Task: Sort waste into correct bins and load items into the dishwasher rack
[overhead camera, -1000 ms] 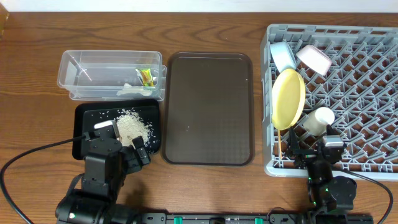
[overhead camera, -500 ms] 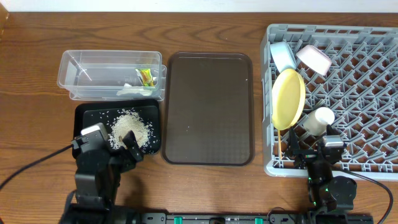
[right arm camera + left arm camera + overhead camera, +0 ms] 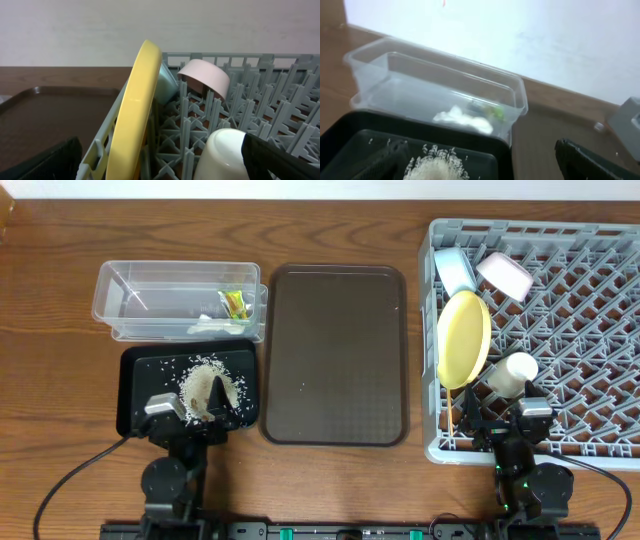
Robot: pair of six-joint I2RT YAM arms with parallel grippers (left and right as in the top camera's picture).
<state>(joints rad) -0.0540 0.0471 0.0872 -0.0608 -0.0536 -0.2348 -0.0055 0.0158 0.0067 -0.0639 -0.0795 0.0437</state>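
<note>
Counting the dishes in the grey dishwasher rack [image 3: 590,310] gave four: one yellow plate [image 3: 464,340] standing on its edge, one light blue bowl [image 3: 456,268], one pink bowl [image 3: 504,275] and one pale cup [image 3: 512,372]. Two bins lay at the left. The clear box [image 3: 160,290] held one yellow-green wrapper [image 3: 235,303] and white paper scraps [image 3: 212,326]. The black tray [image 3: 140,375] held one heap of rice crumbs [image 3: 205,385]. The left gripper [image 3: 192,405] and the right gripper [image 3: 503,420] both had their fingers wide apart and held nothing.

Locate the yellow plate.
In the overhead view, the yellow plate stands on edge at the left side of the dishwasher rack, between the light blue bowl and the cup.
</note>
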